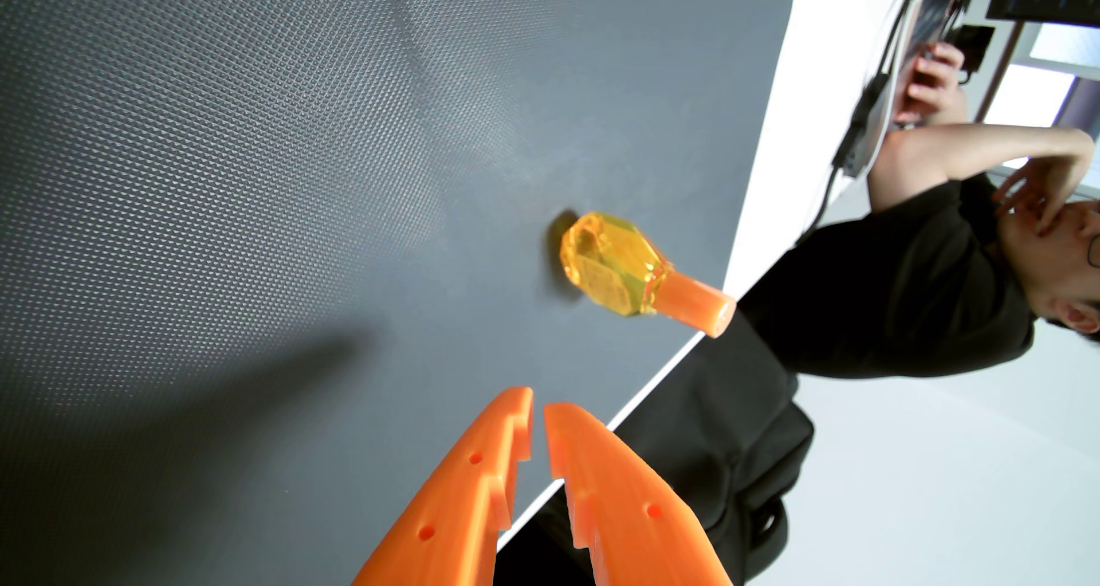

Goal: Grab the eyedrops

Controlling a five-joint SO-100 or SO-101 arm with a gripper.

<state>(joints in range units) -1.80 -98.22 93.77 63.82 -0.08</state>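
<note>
The eyedrops (619, 271) are a small faceted bottle of clear yellow plastic with an orange cap. In the wrist view the bottle stands on the dark textured mat (297, 175), close to the mat's right edge, cap pointing right and slightly down. My orange gripper (538, 404) enters from the bottom edge. Its two toothed fingers (470, 491) are nearly together, a narrow slit between the tips, and hold nothing. The tips sit well below the bottle in the picture, apart from it.
The mat's edge (684, 354) runs diagonally just past the bottle, with a white table strip (768, 163) beyond. A person in a black top (893, 288) sits past that edge, hands raised. Wide bare mat lies to the left.
</note>
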